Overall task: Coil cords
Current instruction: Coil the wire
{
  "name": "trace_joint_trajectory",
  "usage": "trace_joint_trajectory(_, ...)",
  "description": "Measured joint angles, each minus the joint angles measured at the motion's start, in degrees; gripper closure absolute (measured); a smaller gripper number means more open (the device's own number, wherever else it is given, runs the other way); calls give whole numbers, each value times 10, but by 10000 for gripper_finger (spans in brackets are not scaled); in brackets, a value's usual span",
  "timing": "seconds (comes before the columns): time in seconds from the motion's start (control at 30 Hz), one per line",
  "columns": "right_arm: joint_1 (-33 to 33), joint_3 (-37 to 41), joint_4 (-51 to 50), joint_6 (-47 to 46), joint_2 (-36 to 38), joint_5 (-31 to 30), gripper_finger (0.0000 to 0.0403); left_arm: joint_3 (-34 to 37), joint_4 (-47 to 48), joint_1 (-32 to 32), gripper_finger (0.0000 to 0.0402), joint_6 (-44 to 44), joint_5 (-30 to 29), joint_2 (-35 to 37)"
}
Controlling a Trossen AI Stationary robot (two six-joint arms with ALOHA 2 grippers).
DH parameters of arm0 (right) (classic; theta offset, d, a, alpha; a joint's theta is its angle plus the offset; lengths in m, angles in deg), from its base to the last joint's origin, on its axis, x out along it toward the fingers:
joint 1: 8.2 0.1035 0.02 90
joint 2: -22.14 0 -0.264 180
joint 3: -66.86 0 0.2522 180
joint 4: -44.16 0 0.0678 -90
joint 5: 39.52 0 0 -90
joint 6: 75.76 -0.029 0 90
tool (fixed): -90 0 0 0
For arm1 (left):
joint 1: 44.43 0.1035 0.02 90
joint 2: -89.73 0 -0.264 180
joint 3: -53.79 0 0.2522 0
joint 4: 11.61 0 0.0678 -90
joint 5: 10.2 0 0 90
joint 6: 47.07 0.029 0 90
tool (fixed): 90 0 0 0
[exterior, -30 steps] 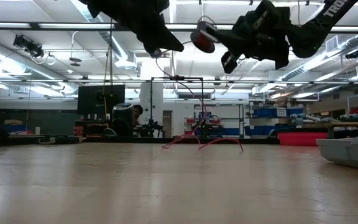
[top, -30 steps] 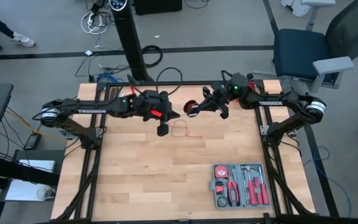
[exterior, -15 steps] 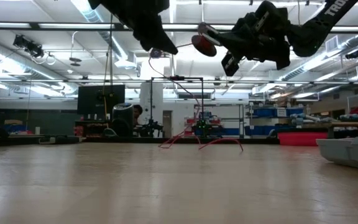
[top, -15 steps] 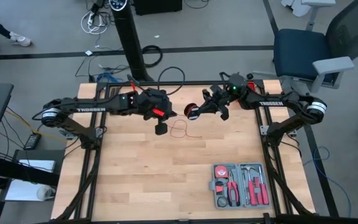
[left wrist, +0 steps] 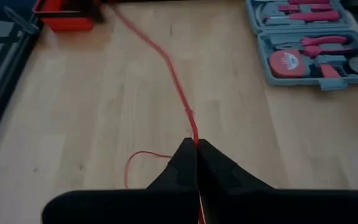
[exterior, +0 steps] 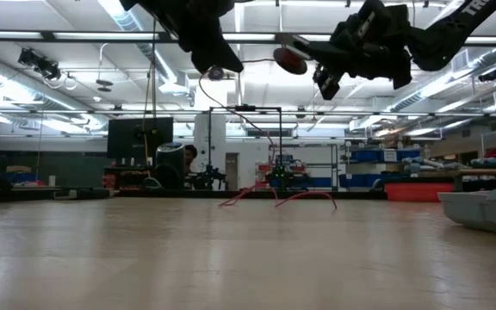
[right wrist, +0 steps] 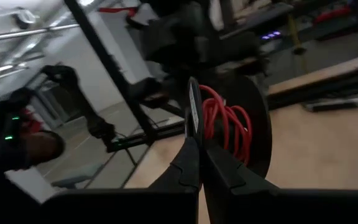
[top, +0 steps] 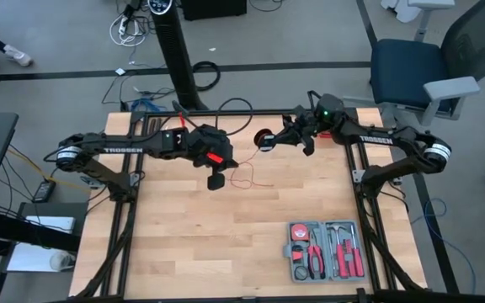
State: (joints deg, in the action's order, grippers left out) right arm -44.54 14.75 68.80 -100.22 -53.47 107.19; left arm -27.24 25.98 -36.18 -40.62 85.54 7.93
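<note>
Since a second ago our right gripper (top: 269, 140) has carried its spool (top: 264, 140) toward the table's (top: 183, 244) far edge, and our left gripper (top: 215, 180) has edged left. Both pairs of jaws are clamped together: the right on the spool's flange, the left on the cord (left wrist: 166, 65). From our left jaws the cord runs loosely ahead and to the left toward the spool, with slack loops on the table well below them, so the wind-up turns on that line.

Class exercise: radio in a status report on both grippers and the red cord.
Left gripper shut on red cord. Right gripper shut on spool, held aloft. Loose loop on table. Nothing in the way.
</note>
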Motion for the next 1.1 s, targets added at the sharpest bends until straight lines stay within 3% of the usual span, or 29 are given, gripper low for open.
trace_joint_trajectory(0.33,-13,0,-112,58,29,-6,403,0,9,-11,401,-6,19,5)
trace_joint_trajectory(0.6,13,0,-182,92,29,4,403,-28,21,-7,401,67,-17,10)
trace_joint_trajectory(0.77,38,0,-184,92,29,1,403,-30,-41,-7,401,133,-80,11)
trace_joint_trajectory(1.1,96,0,-165,98,28,-6,403,-29,-186,-3,401,281,-96,-16)
